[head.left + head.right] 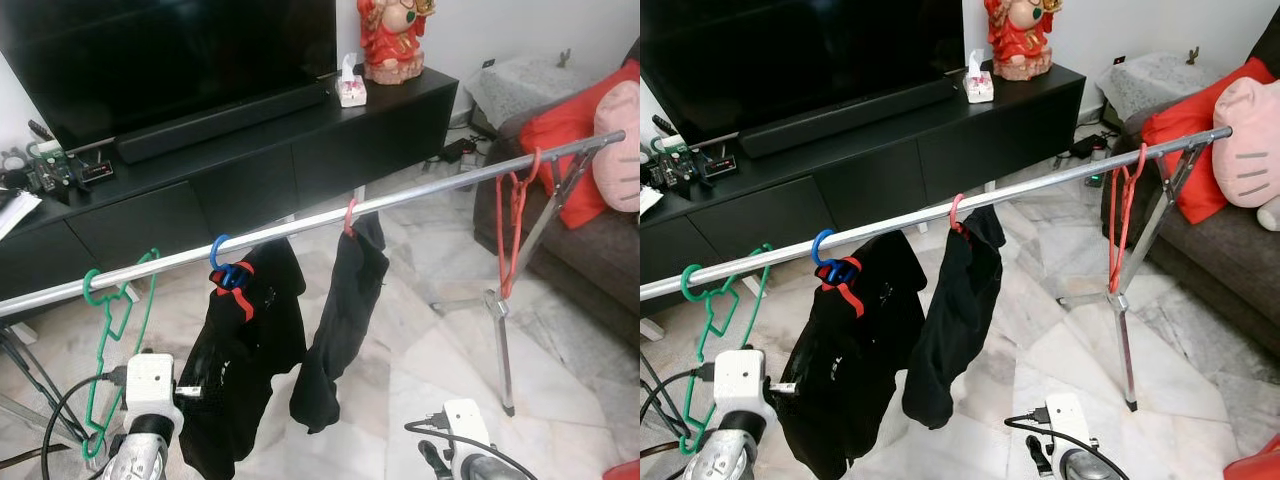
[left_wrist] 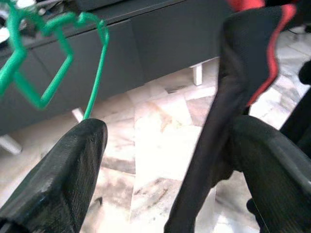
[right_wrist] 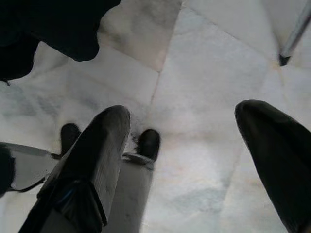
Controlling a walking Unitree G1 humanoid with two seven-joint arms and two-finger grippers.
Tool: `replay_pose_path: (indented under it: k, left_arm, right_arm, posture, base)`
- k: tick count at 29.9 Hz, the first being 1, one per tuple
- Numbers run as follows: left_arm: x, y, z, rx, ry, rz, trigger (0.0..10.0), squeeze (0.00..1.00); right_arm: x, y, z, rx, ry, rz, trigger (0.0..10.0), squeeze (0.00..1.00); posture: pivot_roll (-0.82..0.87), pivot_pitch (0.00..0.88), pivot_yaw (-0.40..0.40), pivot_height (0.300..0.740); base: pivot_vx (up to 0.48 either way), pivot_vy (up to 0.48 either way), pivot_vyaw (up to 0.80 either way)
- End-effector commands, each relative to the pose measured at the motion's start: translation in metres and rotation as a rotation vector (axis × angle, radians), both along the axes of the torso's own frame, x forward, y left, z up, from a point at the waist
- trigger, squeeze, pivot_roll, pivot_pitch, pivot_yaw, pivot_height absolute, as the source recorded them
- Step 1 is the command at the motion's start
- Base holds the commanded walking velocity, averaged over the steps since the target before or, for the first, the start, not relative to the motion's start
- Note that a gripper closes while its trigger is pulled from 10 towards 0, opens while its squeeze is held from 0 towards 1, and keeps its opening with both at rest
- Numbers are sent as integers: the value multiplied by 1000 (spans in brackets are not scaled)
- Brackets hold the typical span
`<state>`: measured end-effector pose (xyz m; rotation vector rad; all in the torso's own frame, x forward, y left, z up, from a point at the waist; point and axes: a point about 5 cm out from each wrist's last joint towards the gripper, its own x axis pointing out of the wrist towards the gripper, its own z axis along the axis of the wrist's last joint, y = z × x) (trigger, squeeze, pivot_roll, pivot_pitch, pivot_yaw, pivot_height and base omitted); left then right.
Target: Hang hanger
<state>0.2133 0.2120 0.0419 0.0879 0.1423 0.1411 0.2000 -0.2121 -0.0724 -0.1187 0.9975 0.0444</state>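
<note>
Our jaws are released on both the left gripper [image 2: 165, 170] and right gripper [image 3: 189, 165]; the green hanger [image 1: 118, 330] hangs on the rail [image 1: 300, 226] at nine o'clock, seemingly beside the black garment [image 1: 240, 350].

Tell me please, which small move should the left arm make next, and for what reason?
Probably pull the left gripper back, away from the black garment. Its jaws are open, with a fold of that garment lying between them, and they hold nothing. The green hanger already hooks over the metal rail, so the hanging looks done. The right gripper is open, low over the floor.
</note>
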Motion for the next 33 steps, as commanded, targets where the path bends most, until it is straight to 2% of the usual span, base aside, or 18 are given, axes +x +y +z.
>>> replay_pose_path:
  k: [1,3,4,7,22,27,32,33]
  left_arm:
    - [-3,5,-2,-5,10,40,10000,0]
    - [-4,5,-2,-5,10,41,10000,0]
    - [-4,4,-1,-2,4,61,10000,0]
    - [-5,6,1,16,0,68,10000,0]
    - [0,4,7,54,-7,28,10000,0]
    - [1,5,11,59,-16,26,10000,0]
    - [3,1,17,40,-35,-20,10000,0]
    - [5,-4,20,43,-36,-61,10000,0]
  right_arm:
    - [-1,-1,0,-8,9,8,10000,0]
    - [-1,-1,0,-8,9,8,10000,0]
    - [1,-6,1,-22,8,9,10000,0]
    - [1,-9,2,-27,9,11,10000,0]
    - [0,-3,1,-9,9,2,10000,0]
    - [1,-3,1,-8,8,2,10000,0]
    - [1,-4,1,-11,7,-1,10000,0]
    - [1,-5,1,-12,6,-1,10000,0]
  posture:
    - [-111,0,38,740]
    - [-111,0,38,740]
    - [-93,0,7,740]
    - [-90,0,8,740]
    - [-97,0,38,740]
    - [-95,0,37,740]
    - [-95,0,34,740]
    - [-93,0,30,740]
  base:
    - [0,0,0]
    - [0,0,0]
    - [0,0,0]
    - [0,0,0]
    - [0,-412,0]
    - [0,-196,0]
    - [0,0,0]
    - [0,0,0]
